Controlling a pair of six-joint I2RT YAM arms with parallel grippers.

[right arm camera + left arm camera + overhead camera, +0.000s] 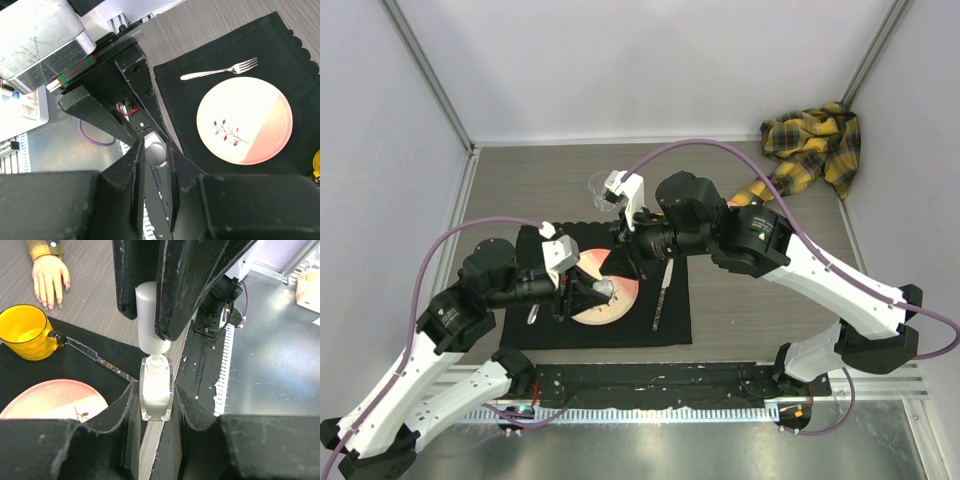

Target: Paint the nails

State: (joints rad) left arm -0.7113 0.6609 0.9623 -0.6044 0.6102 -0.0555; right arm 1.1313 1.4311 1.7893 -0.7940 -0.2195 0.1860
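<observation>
A small clear bottle of pale polish is clamped upright between my left gripper's jaws, above the black mat. My right gripper comes in from above and is shut on the bottle's white cap, which sits at the bottle's neck. In the top view both grippers meet over the pink plate. The peach mannequin hand lies palm down on the table at the far left of the left wrist view, its nails pinkish. The right arm hides the hand in the top view.
A yellow cup and a knife lie on the mat near the plate, with a fork on its other side. A plaid cloth is heaped in the back right corner. A clear glass stands behind the mat.
</observation>
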